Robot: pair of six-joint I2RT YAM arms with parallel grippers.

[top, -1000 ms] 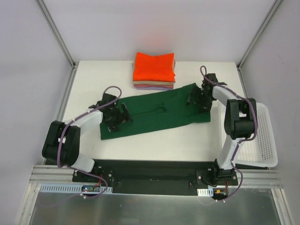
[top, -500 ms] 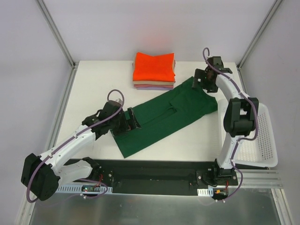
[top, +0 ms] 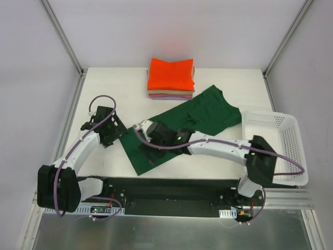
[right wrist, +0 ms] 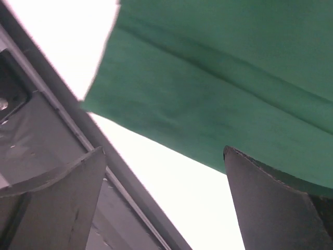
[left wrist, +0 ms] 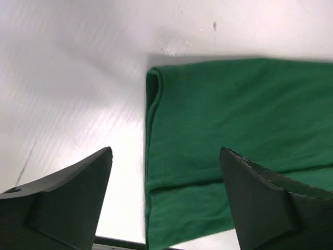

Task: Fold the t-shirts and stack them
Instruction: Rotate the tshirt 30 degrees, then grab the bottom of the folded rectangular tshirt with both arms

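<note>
A white table (top: 114, 83) fills the middle of the cell, matt and brightly, evenly lit. Pale grey wall panels close it in: a back wall (top: 171, 31) at 12 o'clock, side panels at 9 (top: 31, 78) and 3 o'clock (top: 312, 62). Slanting aluminium posts mark the far corners at 11 (top: 62, 36) and 1 o'clock (top: 289, 36). At 6 o'clock a black base plate (top: 171, 190) edges the table. Nearer still lies a dull metal sheet (top: 166, 232).

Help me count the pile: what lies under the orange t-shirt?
Beneath the orange t-shirt, only the front edges of a tan t-shirt, a dull red t-shirt and a lilac t-shirt show. The rest of all three is covered.
</note>
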